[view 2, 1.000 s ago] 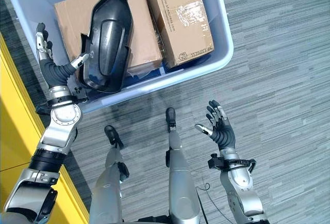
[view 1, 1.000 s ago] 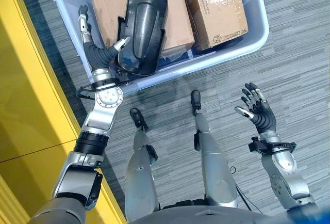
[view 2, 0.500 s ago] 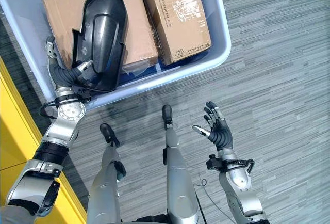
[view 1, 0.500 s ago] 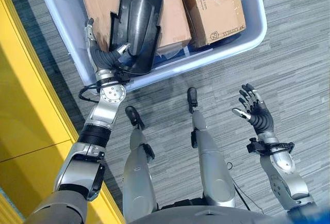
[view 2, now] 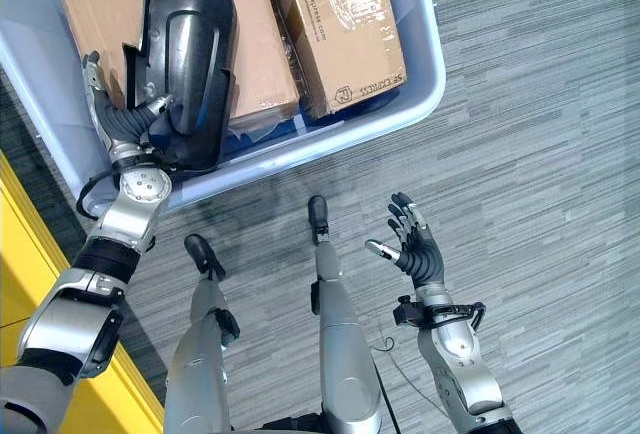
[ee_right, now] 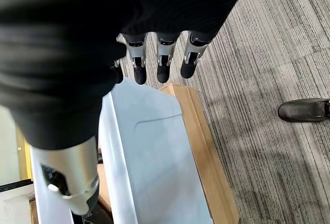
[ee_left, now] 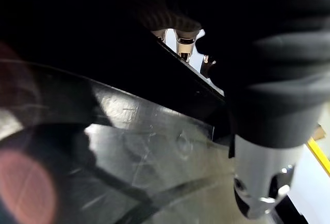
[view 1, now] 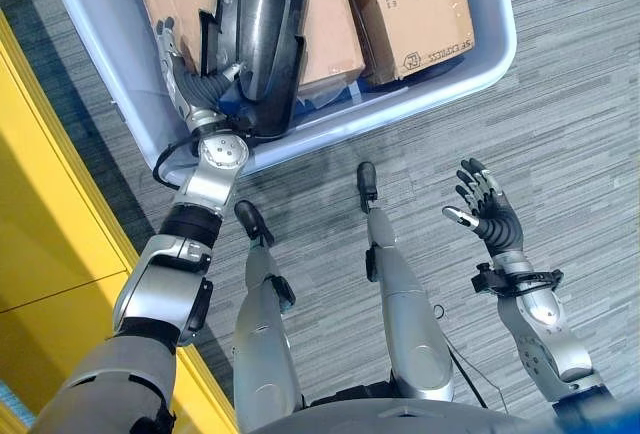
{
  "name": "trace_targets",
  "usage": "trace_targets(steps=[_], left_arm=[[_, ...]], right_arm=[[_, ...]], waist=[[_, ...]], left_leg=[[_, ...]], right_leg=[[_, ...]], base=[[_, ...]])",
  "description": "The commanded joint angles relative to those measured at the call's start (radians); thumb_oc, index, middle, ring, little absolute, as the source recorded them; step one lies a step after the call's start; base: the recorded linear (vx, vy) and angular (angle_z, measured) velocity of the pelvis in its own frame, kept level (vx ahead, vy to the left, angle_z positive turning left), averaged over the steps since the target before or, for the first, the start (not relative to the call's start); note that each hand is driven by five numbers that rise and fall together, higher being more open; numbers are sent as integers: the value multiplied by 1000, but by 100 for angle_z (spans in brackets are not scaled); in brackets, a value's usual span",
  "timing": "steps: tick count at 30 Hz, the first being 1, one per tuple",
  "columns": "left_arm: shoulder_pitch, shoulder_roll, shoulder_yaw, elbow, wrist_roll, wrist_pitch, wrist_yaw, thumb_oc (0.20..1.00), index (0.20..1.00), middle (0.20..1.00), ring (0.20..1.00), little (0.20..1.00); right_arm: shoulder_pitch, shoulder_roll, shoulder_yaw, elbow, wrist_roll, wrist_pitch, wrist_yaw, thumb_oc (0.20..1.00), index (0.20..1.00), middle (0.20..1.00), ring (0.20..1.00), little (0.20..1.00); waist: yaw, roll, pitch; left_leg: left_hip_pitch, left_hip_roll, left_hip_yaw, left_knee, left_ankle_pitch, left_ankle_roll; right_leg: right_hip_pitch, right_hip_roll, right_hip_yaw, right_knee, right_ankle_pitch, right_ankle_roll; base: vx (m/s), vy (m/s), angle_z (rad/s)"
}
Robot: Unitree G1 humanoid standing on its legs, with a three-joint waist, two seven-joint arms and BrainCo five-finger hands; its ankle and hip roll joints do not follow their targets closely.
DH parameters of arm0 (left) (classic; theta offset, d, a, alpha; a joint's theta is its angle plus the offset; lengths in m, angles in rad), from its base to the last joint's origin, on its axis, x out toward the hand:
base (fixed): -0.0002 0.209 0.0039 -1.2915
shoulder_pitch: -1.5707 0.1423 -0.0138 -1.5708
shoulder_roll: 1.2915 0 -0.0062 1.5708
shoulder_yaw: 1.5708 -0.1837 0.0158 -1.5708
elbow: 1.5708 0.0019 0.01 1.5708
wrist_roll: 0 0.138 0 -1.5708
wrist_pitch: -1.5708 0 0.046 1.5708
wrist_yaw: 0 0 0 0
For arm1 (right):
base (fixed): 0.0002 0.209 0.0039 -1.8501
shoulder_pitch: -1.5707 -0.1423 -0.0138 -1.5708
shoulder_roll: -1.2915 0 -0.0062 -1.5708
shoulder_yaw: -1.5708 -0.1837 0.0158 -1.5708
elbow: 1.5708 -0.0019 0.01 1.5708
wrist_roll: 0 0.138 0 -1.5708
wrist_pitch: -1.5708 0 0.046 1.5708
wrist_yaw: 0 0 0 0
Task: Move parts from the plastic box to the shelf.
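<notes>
My left hand (view 1: 190, 84) is open at the black part's edge, not gripping it; right hand (view 1: 487, 216) fingers spread, empty.

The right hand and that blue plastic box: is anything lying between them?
No. In the left eye view, bare grey carpet separates the right hand from the plastic box.

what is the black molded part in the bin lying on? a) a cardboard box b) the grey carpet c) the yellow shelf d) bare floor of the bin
a: the black molded part lies on top of the larger cardboard box inside the plastic box, with the left hand at its lower edge.
</notes>
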Motion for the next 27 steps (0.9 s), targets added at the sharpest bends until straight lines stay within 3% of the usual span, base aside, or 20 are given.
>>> trace_targets(steps=[1,4,5,6,27], left_arm=[[-37,31,-8,126,-43,21,-13,1000,1000,1000,1000,1000],[-84,30,-23,186,-77,23,-18,1000,1000,1000,1000,1000],[-92,27,-22,198,-90,21,-20,555,555,555,555,555],[-103,27,-30,211,-94,22,-23,200,200,200,200,200],[-67,18,-30,208,-89,24,-44,200,200,200,200,200]], right_arm=[[-47,-34,-41,-7,11,-44,-7,1000,1000,1000,1000,1000],[-52,-43,-30,-8,15,-43,-6,1000,1000,1000,1000,1000],[-52,-43,-29,-9,16,-42,-6,1000,1000,1000,1000,1000],[-51,-49,-25,-12,20,-44,-6,1000,1000,1000,1000,1000],[-40,-69,-32,-18,33,-43,13,1000,1000,1000,1000,1000]], waist=[[-32,-40,16],[-37,-42,18],[-38,-41,18],[-40,-41,19],[-29,-24,9]], left_leg=[[-12,27,-76,103,-83,-10],[-23,25,-76,114,-88,-8],[-26,24,-77,116,-89,-7],[-29,24,-76,119,-91,-7],[-32,15,-87,132,-97,-3]], right_leg=[[184,-73,-44,29,-127,85],[174,-70,-41,34,-127,84],[171,-70,-40,35,-126,85],[169,-71,-39,36,-126,85],[171,-72,-45,48,-139,82]], base=[[0,0,0],[0,0,0],[0,0,0],[0,0,0],[0,0,0]])
